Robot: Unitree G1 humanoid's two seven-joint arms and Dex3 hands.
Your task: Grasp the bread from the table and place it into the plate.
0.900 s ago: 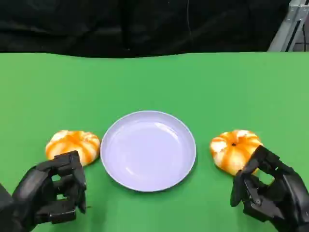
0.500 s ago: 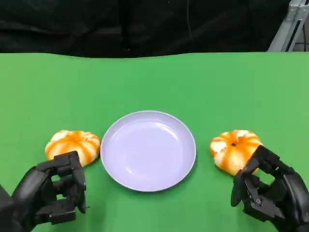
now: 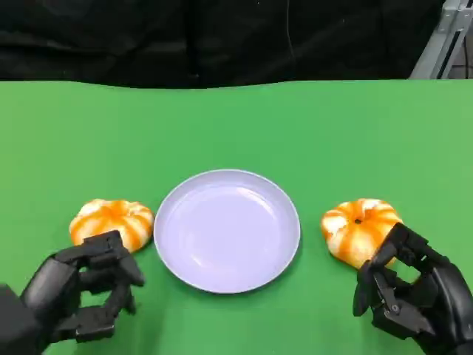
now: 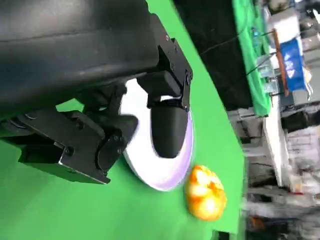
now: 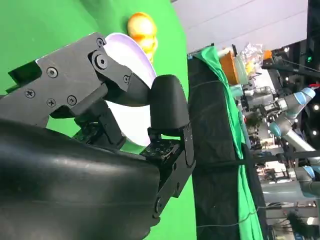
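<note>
Nearest to me, both black hands sit low at the front edge of the green table (image 3: 236,126), one on either side of the plate (image 3: 226,230). Off to the plate's left and a little nearer than it, the left hand (image 3: 77,296) has its fingers nearly closed and loosely curved with nothing between them; it sits just in front of the left bread (image 3: 111,222), and I cannot tell whether the fingertips touch it. On the plate's right, the right hand (image 3: 410,292) is likewise nearly closed and holding nothing, its fingers arched close against the near side of the right bread (image 3: 360,229), contact unclear from here. The pale lilac plate lies flat in the middle, nothing on it. Both orange-and-white buns rest on the cloth, not in the plate: the left bread lies just beside the plate's left rim, the right bread a bit further off its right rim. Beyond the plate the green cloth runs back to a black curtain (image 3: 207,37), and a grey metal frame (image 3: 440,41) leans at the far right corner.
</note>
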